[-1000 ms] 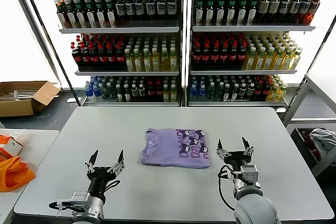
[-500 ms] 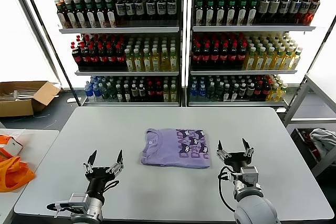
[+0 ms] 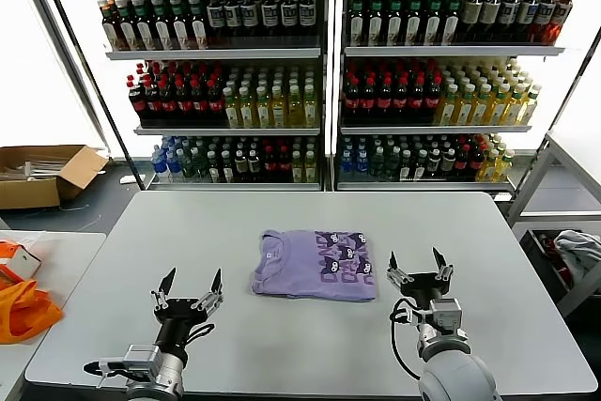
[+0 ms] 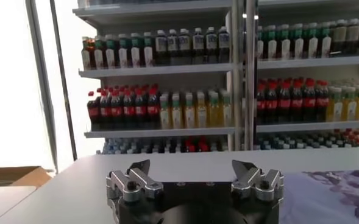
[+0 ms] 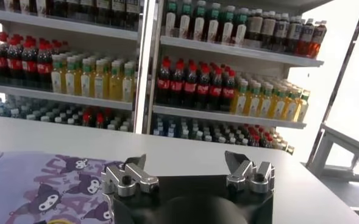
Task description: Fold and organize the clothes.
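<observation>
- The T-shirt [image 3: 314,265] lies on the desk [image 3: 488,232] near its middle, folded into a neat rectangle with the dark printed pattern facing up on its right half.
- Over the last second the shirt has not shifted at all; its outline and place match the earlier views.
- The left tool [image 3: 189,287] has stayed almost still and hovers well apart from the shirt, fingers spread wide and holding nothing.
- The right tool [image 3: 414,267] has likewise stayed still; it sits near the shirt's right edge without touching it, fingers wide and empty.
- Both wrist views confirm spread fingers, with only a corner of purple cloth in sight.
- My reading: the folding looks finished, and both arms are staying nearly still rather than reaching for another fold.
</observation>
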Robot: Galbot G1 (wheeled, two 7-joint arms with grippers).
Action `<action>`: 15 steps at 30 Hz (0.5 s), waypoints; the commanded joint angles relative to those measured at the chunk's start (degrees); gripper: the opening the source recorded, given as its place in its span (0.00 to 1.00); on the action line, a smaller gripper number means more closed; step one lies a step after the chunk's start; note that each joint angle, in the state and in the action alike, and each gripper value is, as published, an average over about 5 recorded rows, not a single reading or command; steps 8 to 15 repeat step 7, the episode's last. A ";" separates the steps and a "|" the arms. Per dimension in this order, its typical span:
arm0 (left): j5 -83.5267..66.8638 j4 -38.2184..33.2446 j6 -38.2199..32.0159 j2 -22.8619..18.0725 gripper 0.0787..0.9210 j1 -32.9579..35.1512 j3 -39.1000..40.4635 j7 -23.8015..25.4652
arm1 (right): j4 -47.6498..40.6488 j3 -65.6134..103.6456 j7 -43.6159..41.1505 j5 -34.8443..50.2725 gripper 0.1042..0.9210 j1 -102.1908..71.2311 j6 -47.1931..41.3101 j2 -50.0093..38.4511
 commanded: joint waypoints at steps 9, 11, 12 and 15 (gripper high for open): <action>-0.16 0.19 0.14 0.06 0.88 -0.21 0.04 -0.01 | -0.17 -0.10 -0.20 0.00 0.88 0.02 0.07 -0.17; -0.16 0.19 0.14 0.06 0.88 -0.21 0.04 -0.01 | -0.17 -0.10 -0.20 0.00 0.88 0.02 0.07 -0.17; -0.16 0.19 0.14 0.06 0.88 -0.21 0.04 -0.01 | -0.17 -0.10 -0.20 0.00 0.88 0.02 0.07 -0.17; -0.16 0.19 0.14 0.06 0.88 -0.21 0.04 -0.01 | -0.17 -0.10 -0.20 0.00 0.88 0.02 0.07 -0.17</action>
